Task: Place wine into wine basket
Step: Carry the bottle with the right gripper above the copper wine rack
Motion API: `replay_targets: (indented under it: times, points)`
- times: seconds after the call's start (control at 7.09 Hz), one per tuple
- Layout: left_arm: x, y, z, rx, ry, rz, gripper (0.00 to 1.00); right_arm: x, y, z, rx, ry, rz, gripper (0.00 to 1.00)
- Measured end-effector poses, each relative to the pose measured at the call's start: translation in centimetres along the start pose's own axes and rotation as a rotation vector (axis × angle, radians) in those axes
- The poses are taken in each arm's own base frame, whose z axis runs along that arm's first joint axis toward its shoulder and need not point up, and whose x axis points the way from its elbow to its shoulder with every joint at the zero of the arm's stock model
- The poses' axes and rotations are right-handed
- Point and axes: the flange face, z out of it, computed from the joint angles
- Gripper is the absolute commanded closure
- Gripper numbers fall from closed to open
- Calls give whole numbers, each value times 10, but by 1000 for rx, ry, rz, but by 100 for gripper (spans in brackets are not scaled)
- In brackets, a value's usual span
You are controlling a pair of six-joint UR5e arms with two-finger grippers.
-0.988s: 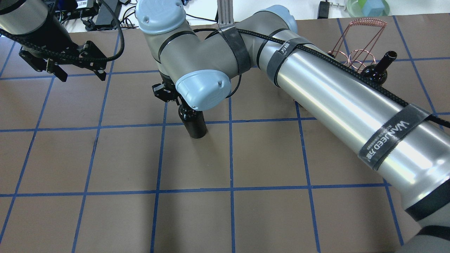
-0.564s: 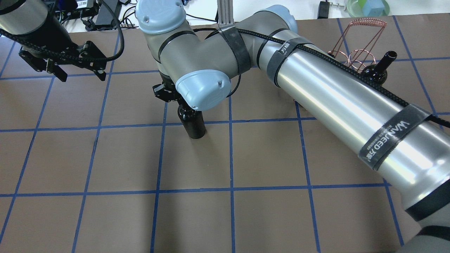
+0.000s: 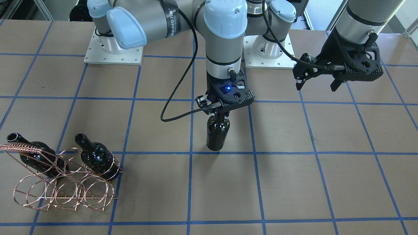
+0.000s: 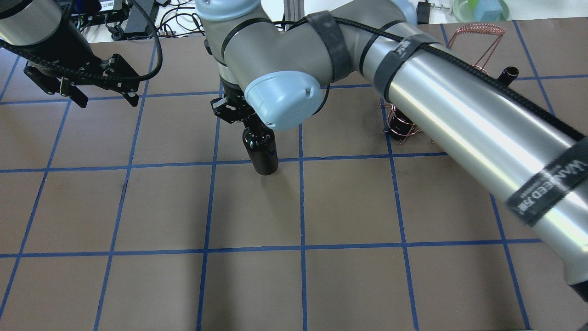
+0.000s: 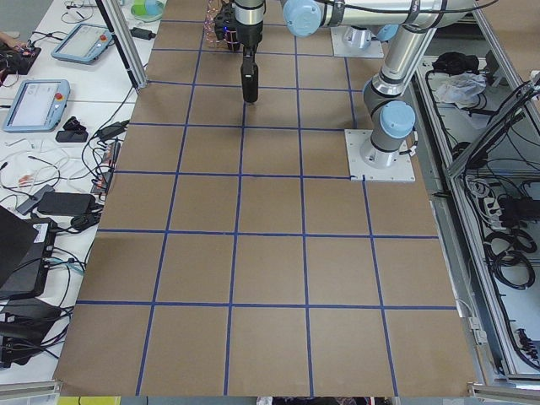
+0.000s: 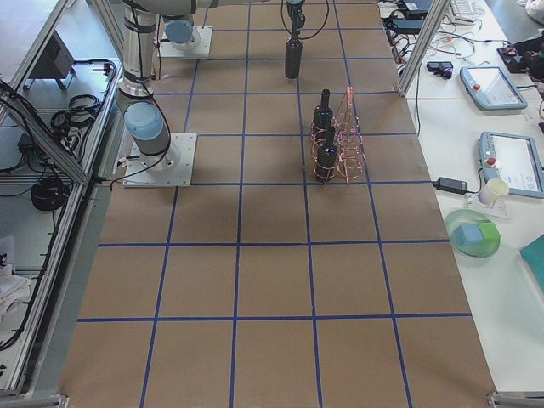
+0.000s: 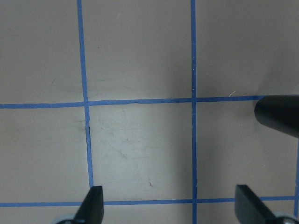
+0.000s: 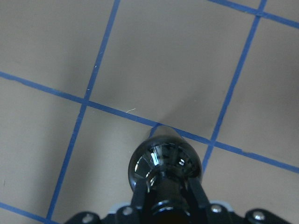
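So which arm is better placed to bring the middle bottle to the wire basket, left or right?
Right. The right tool is shut on the neck of the wine bottle, and the wine basket stands on that arm's side of the table. The left tool hangs open and empty, farther from both.

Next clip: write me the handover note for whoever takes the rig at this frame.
Right claw: shut on the neck of the wine bottle, upright over the middle of the table.
Left claw: open, empty.
Wine basket: on the robot's right side.
Done: a second bottle and a third bottle sit in it.
Left: carry the held bottle to a free ring, lower, release.
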Motion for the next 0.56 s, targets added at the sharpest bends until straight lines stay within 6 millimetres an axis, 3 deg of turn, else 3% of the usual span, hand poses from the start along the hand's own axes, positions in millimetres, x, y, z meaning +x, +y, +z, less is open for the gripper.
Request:
replay_targets:
  times: [0.28, 0.56]
  points:
    - [2, 2, -2, 1, -2, -1, 0, 82, 4, -53, -8, 3, 106, 86]
    - [13, 6, -5, 7, 0, -66, 0, 168, 15, -87, -9, 24, 176, 87]
